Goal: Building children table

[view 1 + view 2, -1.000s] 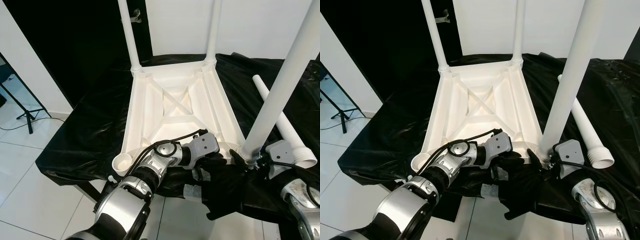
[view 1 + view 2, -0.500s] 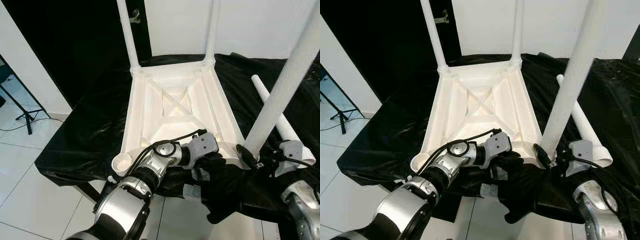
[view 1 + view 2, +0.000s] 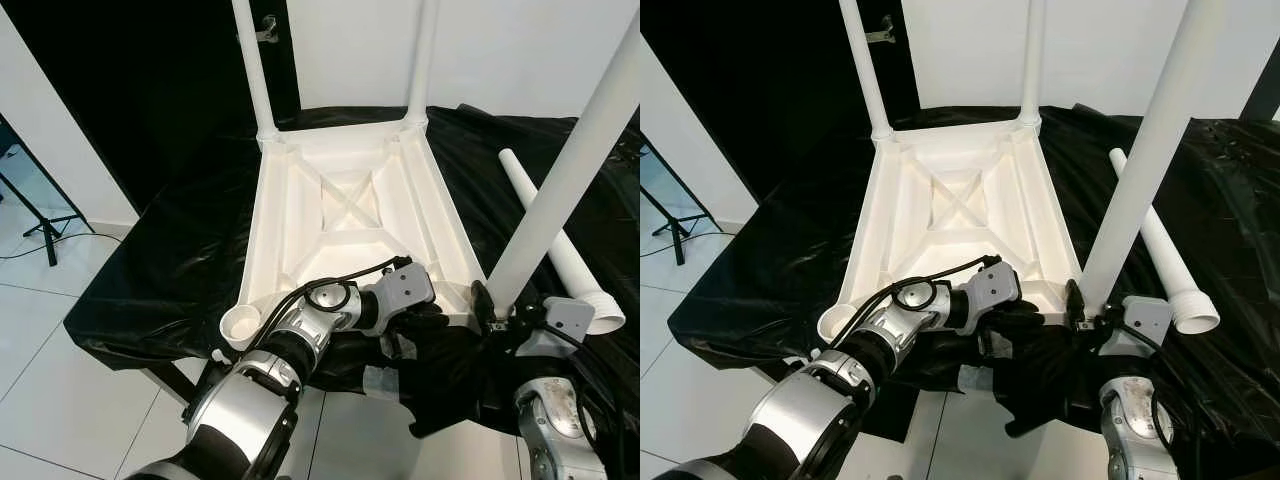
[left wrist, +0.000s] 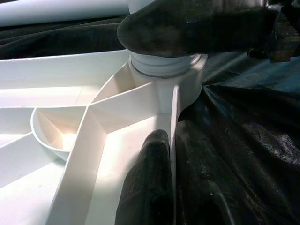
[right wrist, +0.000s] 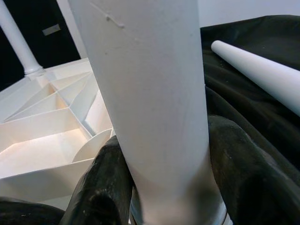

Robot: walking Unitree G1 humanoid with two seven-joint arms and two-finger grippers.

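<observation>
Right gripper [image 3: 1076, 300] has returned to the leg [image 3: 1140, 170] base, clamped on it. Leg stands upright, leaning slightly, in the tabletop [image 3: 350, 215] corner. Left gripper [image 3: 425, 325] pinches the tabletop rim beside it.

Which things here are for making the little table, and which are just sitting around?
For the table:
- white upside-down tabletop, left gripper pinching its rim
- near-right leg, right gripper clamped round its base
- two back legs already standing
- loose leg lying on the black cloth

Just around:
- black cloth
- tripod on the floor
</observation>
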